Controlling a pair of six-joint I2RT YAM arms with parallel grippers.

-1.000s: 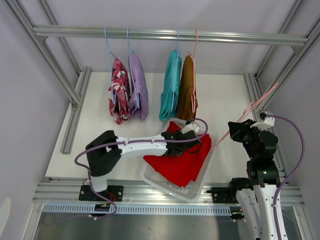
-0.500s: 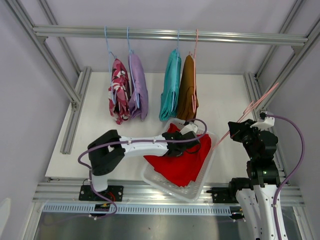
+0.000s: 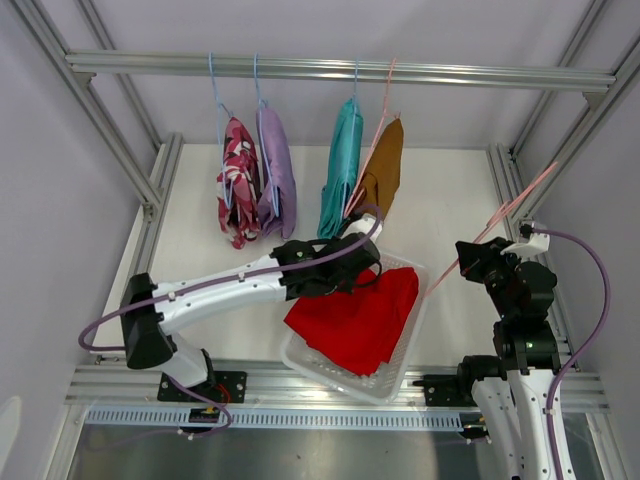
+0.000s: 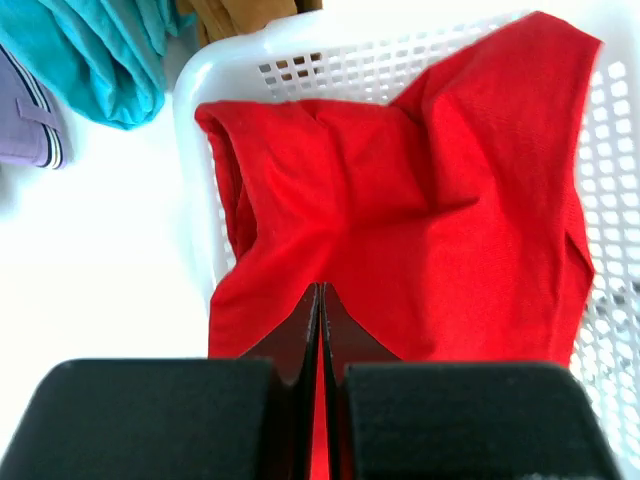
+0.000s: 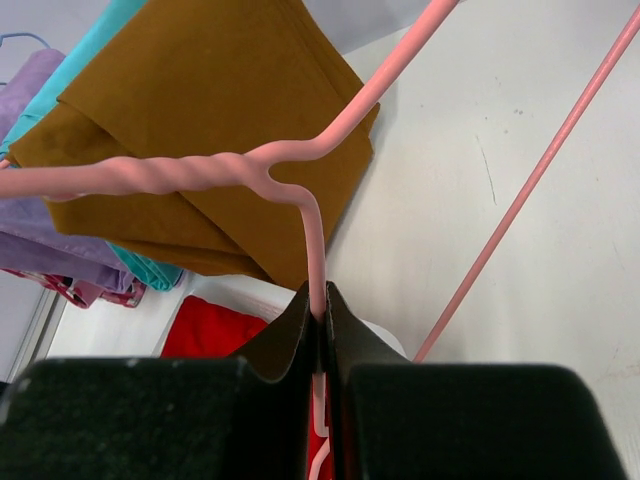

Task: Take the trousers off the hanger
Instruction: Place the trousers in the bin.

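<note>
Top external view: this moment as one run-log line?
left gripper shut over red trousers in basket | right gripper shut on pink hanger | camouflage, lilac, teal, rust-brown trousers hang from rail

no legible text, labels, brands or numbers in any view

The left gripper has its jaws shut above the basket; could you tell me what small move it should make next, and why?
Probably keep the left gripper shut and draw back from the rust-brown trousers. The red trousers already lie in the basket, and the rust-brown pair hangs tilted from the rail right beside that arm's wrist.
</note>
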